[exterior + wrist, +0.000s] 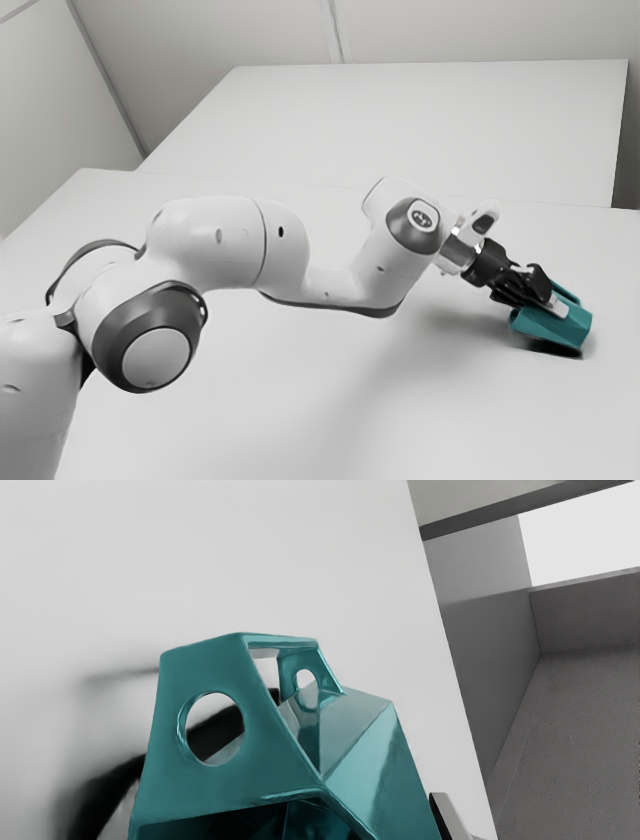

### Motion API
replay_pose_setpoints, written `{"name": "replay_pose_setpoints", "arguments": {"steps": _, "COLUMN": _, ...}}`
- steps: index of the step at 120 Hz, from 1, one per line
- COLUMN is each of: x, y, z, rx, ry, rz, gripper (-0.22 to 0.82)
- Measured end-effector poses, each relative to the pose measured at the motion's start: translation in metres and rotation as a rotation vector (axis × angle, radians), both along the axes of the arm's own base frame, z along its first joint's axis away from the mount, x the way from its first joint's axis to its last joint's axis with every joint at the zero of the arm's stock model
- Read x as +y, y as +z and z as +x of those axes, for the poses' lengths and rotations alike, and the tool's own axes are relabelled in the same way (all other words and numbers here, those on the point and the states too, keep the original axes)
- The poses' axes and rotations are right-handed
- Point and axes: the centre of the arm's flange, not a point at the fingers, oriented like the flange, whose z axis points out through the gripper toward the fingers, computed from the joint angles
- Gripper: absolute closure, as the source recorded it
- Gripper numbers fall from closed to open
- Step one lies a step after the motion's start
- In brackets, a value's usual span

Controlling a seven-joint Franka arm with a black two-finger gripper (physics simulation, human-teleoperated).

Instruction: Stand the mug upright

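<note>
Teal mug (574,327), glossy, faceted, sits at the right of the exterior view, a bit below mid-height. Tilted, not upright. Angular handle (568,291) is on its upper side in the exterior view. Wrist view: flat panels meet at sharp creases, one big round cut-out in the nearer broad panel, a smaller round one farther off, past a squarish gap. Dark hollow at the mug's end nearest the hand (555,304). Brighter sheen on the slanted facets. Dark shadow right under the mug; can't tell if any part is lifted off.

Pale counter (300,410) spreads from the exterior view's lower left across to its right edge, with a wide bare stretch below the arm (210,245). Far edge of counter runs behind the arm and mug, across the upper middle. Another pale table (420,110) stands past it, upper middle to upper right, walls (200,35) behind. Wrist view: one straight counter edge runs past the mug's slanted facets, strip of counter between, grey floor and walls beyond. Much wider counter surface on the mug's other side.

Hand angles down toward the mug, its end overlapping the mug in the exterior view. Open or gripping the mug: can't tell.
</note>
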Motion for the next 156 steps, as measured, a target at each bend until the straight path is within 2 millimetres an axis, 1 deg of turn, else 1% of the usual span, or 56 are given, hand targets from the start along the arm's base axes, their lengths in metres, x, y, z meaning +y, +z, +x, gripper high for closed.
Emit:
{"name": "replay_pose_setpoints", "arguments": {"steps": 4, "x": 0.0, "y": 0.006, "z": 0.0, "rx": -0.007, "ry": 0.0, "rz": -0.004, "gripper": 0.73}}
{"name": "replay_pose_setpoints", "arguments": {"steps": 12, "x": 0.002, "y": 0.021, "z": 0.001, "rx": -0.026, "ry": -0.001, "rz": -0.009, "gripper": 0.74}}
{"name": "replay_pose_setpoints", "arguments": {"steps": 26, "x": 0.007, "y": 0.051, "z": -0.002, "rx": -0.06, "ry": -0.003, "rz": -0.015, "gripper": 0.75}}
{"name": "replay_pose_setpoints", "arguments": {"steps": 39, "x": 0.02, "y": 0.074, "z": -0.014, "rx": -0.074, "ry": -0.001, "rz": -0.002, "gripper": 0.75}}
{"name": "replay_pose_setpoints", "arguments": {"steps": 48, "x": 0.036, "y": 0.088, "z": -0.025, "rx": -0.086, "ry": 0.003, "rz": 0.021, "gripper": 0.75}}
{"name": "replay_pose_setpoints", "arguments": {"steps": 68, "x": 0.087, "y": 0.12, "z": -0.052, "rx": -0.139, "ry": 0.005, "rz": 0.115, "gripper": 0.75}}
{"name": "replay_pose_setpoints", "arguments": {"steps": 82, "x": 0.122, "y": 0.148, "z": -0.073, "rx": -0.215, "ry": -0.03, "rz": 0.233, "gripper": 0.75}}
{"name": "replay_pose_setpoints", "arguments": {"steps": 90, "x": 0.145, "y": 0.154, "z": -0.089, "rx": -0.233, "ry": -0.04, "rz": 0.302, "gripper": 0.76}}
{"name": "replay_pose_setpoints", "arguments": {"steps": 101, "x": 0.181, "y": 0.155, "z": -0.104, "rx": -0.241, "ry": -0.035, "rz": 0.395, "gripper": 0.75}}
{"name": "replay_pose_setpoints", "arguments": {"steps": 111, "x": 0.211, "y": 0.166, "z": -0.109, "rx": -0.261, "ry": -0.036, "rz": 0.487, "gripper": 0.75}}
{"name": "replay_pose_setpoints", "arguments": {"steps": 118, "x": 0.233, "y": 0.171, "z": -0.108, "rx": -0.263, "ry": -0.035, "rz": 0.555, "gripper": 0.76}}
{"name": "replay_pose_setpoints", "arguments": {"steps": 138, "x": 0.301, "y": 0.162, "z": -0.098, "rx": -0.197, "ry": -0.014, "rz": 0.733, "gripper": 0.75}}
{"name": "replay_pose_setpoints", "arguments": {"steps": 148, "x": 0.328, "y": 0.158, "z": -0.096, "rx": -0.162, "ry": -0.009, "rz": 0.808, "gripper": 0.75}}
{"name": "replay_pose_setpoints", "arguments": {"steps": 156, "x": 0.346, "y": 0.157, "z": -0.096, "rx": -0.137, "ry": -0.006, "rz": 0.86, "gripper": 0.75}}
